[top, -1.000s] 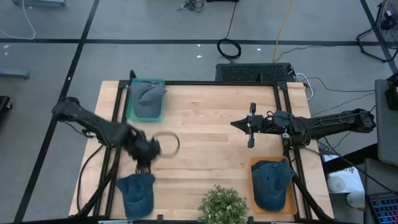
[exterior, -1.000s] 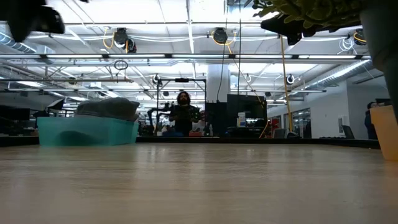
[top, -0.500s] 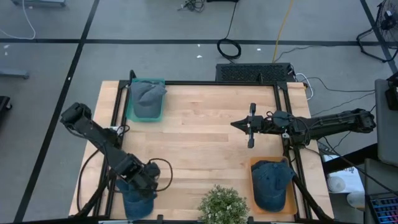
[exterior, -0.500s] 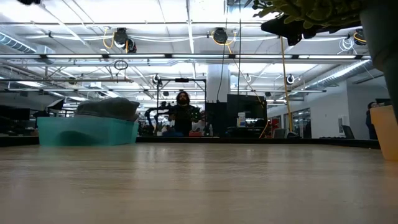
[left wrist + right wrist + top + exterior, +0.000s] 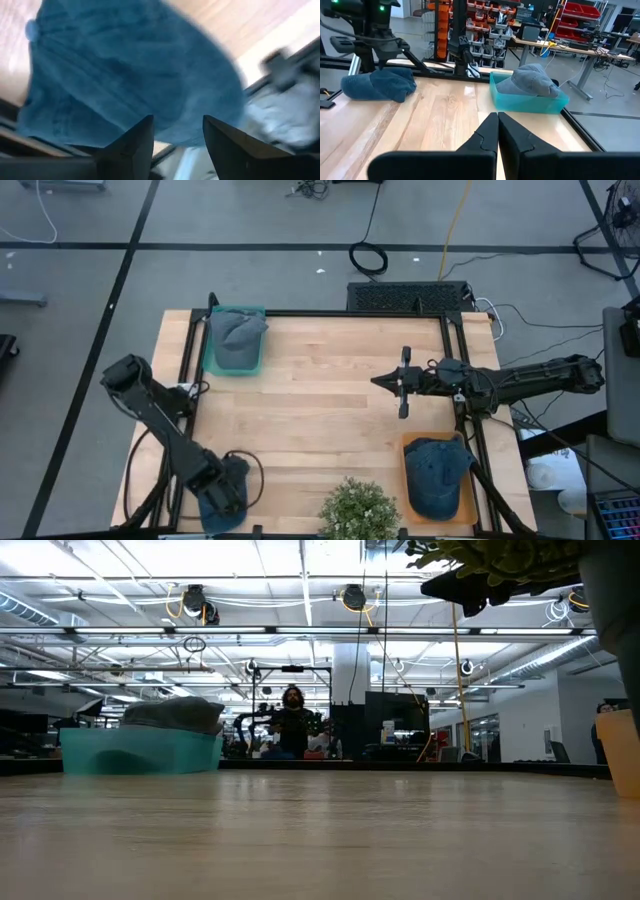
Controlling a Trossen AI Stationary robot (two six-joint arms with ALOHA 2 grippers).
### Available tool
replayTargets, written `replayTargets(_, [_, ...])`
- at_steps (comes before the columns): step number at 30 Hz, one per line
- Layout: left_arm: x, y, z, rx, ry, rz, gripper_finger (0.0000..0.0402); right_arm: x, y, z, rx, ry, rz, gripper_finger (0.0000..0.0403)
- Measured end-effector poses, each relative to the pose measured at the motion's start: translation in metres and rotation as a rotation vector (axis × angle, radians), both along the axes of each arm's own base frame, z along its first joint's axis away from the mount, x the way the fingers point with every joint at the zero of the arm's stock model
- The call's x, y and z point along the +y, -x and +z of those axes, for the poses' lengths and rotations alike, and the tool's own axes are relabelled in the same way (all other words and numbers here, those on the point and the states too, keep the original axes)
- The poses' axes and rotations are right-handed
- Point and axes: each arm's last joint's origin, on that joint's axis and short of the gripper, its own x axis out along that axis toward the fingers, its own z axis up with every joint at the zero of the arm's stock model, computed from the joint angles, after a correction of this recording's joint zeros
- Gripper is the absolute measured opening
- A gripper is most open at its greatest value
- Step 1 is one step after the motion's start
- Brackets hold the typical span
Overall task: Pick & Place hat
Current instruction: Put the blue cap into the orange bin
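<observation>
Overhead view: evenly bright, diffuse lighting; wooden table [image 5: 330, 380] shows soft, short shadows beneath the arms and a pale sheen at its centre. Low view: strong backlight from ceiling lights [image 5: 300, 580], whites blown out; potted plant [image 5: 500, 565] reduced to a dark silhouette; near tabletop out of focus, with broad glare. Left wrist view: heavy blur throughout; blue hat [image 5: 125, 75] smeared, without crisp edges; bright washed patch at one side. Right wrist view: sharp, well lit; glossy reflection on the wood near the teal bin [image 5: 530, 102].
</observation>
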Motion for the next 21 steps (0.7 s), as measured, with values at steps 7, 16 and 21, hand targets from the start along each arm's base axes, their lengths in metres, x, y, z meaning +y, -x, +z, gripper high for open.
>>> replayTargets(7, [-0.013, 0.012, -0.016, -0.004, -0.084, -0.165, 0.0177, 0.000, 0.000, -0.001, 0.005, -0.010, 0.000, 0.0000])
replayTargets(16, [-0.017, 0.015, -0.019, -0.042, -0.105, -0.249, 0.0177, 0.000, 0.000, 0.000, 0.002, -0.015, -0.002, 0.0000])
replayTargets(21, [-0.018, 0.015, -0.018, -0.077, -0.086, -0.337, 0.0173, 0.000, 0.000, 0.000, 0.001, -0.015, -0.001, 0.0000])
